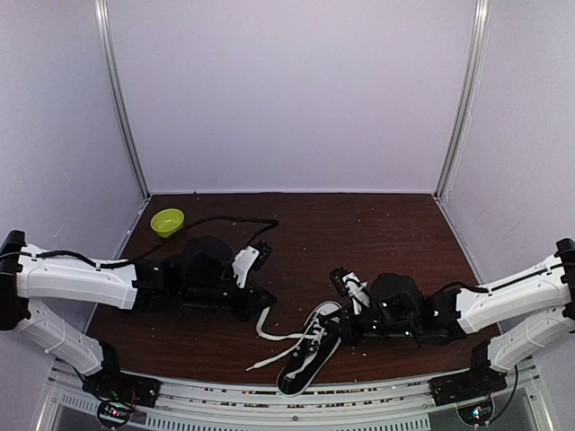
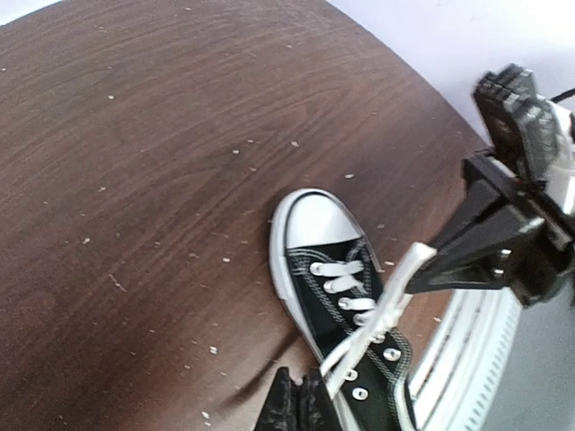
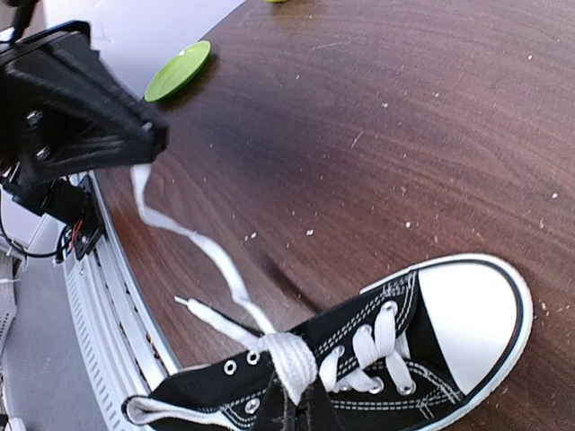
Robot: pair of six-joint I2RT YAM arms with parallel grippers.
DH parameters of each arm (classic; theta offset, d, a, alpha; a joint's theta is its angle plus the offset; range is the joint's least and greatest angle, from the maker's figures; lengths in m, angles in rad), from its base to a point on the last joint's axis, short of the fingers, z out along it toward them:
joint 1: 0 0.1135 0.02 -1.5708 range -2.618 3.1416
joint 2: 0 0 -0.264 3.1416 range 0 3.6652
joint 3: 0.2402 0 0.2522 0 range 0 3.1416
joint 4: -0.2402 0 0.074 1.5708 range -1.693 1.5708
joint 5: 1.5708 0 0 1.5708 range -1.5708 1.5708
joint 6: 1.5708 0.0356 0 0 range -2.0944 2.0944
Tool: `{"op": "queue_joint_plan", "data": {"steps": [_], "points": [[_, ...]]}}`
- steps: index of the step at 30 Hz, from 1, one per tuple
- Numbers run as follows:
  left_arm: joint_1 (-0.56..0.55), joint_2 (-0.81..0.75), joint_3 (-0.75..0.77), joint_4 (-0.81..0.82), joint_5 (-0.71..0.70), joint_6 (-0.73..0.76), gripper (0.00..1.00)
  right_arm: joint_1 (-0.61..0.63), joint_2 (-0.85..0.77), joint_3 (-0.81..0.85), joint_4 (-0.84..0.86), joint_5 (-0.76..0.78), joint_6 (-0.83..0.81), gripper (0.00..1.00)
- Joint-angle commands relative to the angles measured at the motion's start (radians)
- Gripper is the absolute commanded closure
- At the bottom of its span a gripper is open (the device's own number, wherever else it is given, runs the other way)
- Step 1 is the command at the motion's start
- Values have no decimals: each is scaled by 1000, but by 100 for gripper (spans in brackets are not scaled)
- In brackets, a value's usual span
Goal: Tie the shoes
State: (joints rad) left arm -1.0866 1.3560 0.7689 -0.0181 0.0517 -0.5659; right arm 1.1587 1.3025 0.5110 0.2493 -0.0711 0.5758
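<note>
The black sneaker (image 1: 305, 357) with a white toe cap lies near the table's front edge, toe pointing away. It also shows in the left wrist view (image 2: 346, 296) and the right wrist view (image 3: 431, 350). My left gripper (image 1: 265, 301) (image 2: 312, 384) is shut on one white lace (image 1: 264, 323), which runs taut from its jaws across the shoe (image 2: 373, 328). My right gripper (image 1: 345, 330) (image 3: 301, 411) is shut on a bunched wrap of lace (image 3: 295, 359) over the eyelets. A loose lace end (image 1: 260, 364) trails left on the table.
A lime green bowl (image 1: 167, 221) (image 3: 178, 70) sits at the back left. A black cable (image 1: 229, 220) loops over the table behind the left arm. A ribbed metal rail (image 1: 296, 395) runs along the front edge. White walls enclose three sides.
</note>
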Motion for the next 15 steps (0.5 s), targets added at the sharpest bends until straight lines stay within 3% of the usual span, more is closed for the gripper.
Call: {"op": "queue_joint_plan", "data": {"steps": [1, 5, 10, 13, 15], "points": [[-34, -33, 84, -132, 126, -103, 100, 1, 23, 77, -61, 78, 11, 100], [-163, -56, 206, -131, 199, -141, 100, -1, 56, 117, -84, 90, 6, 100], [-284, 34, 303, -45, 358, -147, 100, 0, 87, 118, -50, 69, 5, 100], [-311, 83, 318, -50, 408, -127, 57, 0, 93, 109, -23, 55, 9, 100], [-311, 62, 312, -121, 344, -73, 44, 0, 92, 101, -6, 46, 8, 100]]}}
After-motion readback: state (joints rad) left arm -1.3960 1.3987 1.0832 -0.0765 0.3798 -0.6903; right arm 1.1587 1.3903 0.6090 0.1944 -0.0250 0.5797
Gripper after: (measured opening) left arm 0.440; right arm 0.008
